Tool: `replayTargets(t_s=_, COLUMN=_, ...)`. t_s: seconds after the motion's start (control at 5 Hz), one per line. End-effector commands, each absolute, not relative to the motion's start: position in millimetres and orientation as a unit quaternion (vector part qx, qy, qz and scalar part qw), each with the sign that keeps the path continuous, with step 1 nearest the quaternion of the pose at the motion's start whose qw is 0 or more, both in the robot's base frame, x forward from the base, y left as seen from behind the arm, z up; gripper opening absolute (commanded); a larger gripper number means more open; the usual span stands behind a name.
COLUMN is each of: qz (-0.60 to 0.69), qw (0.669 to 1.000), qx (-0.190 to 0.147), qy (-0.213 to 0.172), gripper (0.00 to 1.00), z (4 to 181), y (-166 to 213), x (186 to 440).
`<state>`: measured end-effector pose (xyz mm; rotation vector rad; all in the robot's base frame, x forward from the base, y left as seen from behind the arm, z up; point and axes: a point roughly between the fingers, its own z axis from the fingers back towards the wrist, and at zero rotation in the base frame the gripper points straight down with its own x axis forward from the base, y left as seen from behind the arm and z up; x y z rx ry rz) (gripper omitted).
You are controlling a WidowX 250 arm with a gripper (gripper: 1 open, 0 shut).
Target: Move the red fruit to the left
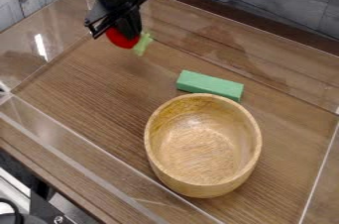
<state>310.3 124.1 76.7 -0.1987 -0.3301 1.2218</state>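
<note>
The wooden bowl stands on the counter, towards its near edge and right of its middle, with the rectangular block lying just behind it, near its rear rim. The toy strawberry is farther back and to the left of both, between the fingers near the counter's far left part, well apart from the bowl; whether it touches the counter cannot be told.
</note>
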Motion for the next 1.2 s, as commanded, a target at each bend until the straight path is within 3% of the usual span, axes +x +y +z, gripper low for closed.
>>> replayTargets(t_s=0.0, qz=0.579, qw=0.79, qx=-0.087, qy=-0.182, gripper=0.0, z=80.6, y=136.9, x=317.1)
replayTargets(t_s=1.0, qz=0.611, qw=0.766, qx=-0.073, qy=-0.187, gripper=0.0, z=57.0, y=144.2, x=336.8)
